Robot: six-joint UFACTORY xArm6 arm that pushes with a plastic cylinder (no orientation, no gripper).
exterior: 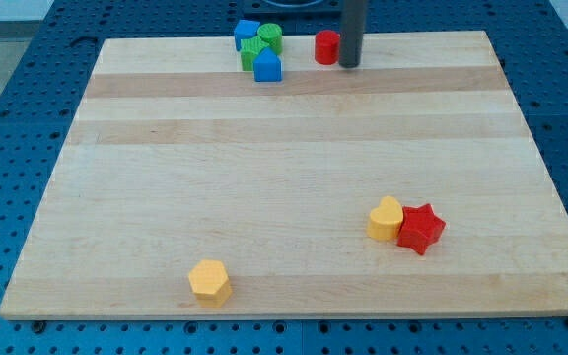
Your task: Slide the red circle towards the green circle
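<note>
The red circle point(326, 46) stands near the top edge of the wooden board, right of centre. My tip point(349, 65) rests right next to it on its right side, touching or nearly so. The green circle point(270, 38) sits to the left of the red circle, in a tight cluster with a green star-like block point(253, 54), a blue block point(246, 33) behind it and a blue block point(267, 67) in front. A gap about one block wide lies between the red circle and the cluster.
A yellow heart-like block point(386, 218) touches a red star point(421, 228) at the lower right. A yellow hexagon point(210, 282) sits near the bottom edge. The wooden board point(284, 177) lies on a blue perforated table.
</note>
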